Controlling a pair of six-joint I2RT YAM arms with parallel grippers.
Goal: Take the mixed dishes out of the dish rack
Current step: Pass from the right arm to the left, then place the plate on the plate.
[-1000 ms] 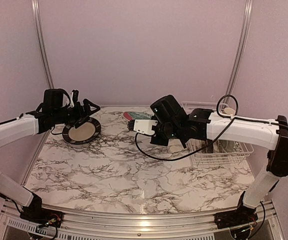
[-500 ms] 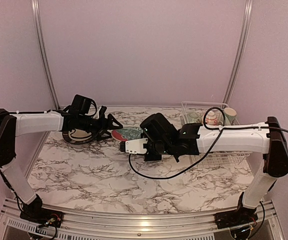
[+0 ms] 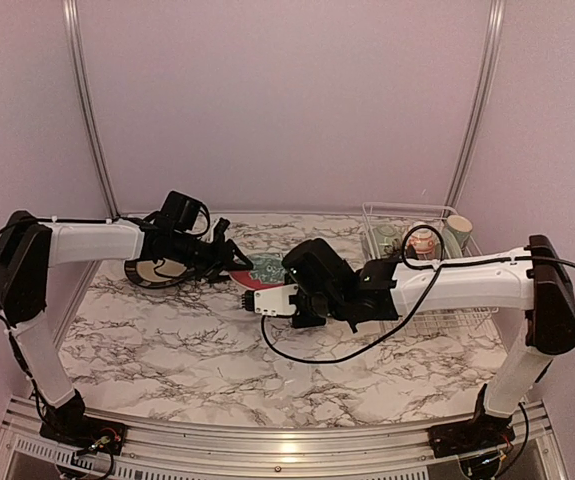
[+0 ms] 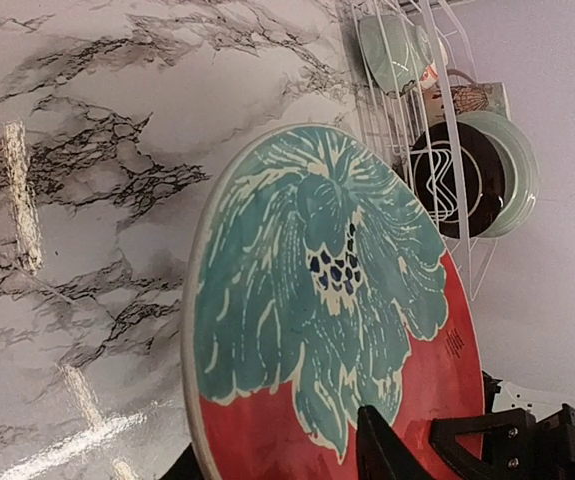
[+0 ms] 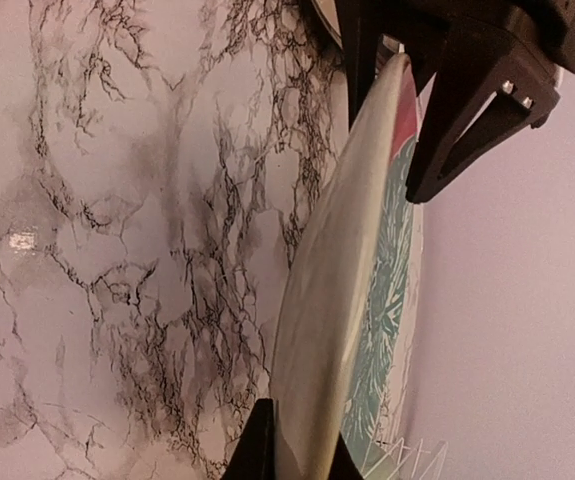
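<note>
The dark red plate with a teal pattern (image 3: 258,268) hangs on edge above the table's middle, held from one side. My right gripper (image 5: 298,462) is shut on its rim (image 5: 345,270). My left gripper (image 4: 285,462) straddles the opposite rim, one finger (image 4: 379,448) in front of the patterned face (image 4: 327,300) and the other behind. In the right wrist view both left fingers (image 5: 437,130) stand open around the plate. The white dish rack (image 3: 445,300) stands at the back right with a cream mug (image 3: 457,229), a small patterned bowl (image 3: 422,240) and a pale green plate (image 3: 385,238).
A black-rimmed plate (image 3: 157,268) lies flat on the marble at the back left, behind my left arm. In the left wrist view the rack wires (image 4: 449,120) also hold a dark plate (image 4: 457,180). Pale walls close in the back and sides.
My left arm swung right from the black-rimmed plate to the patterned plate, and its jaws began to close around the rim. My right arm lowered that plate and brought it slightly forward.
</note>
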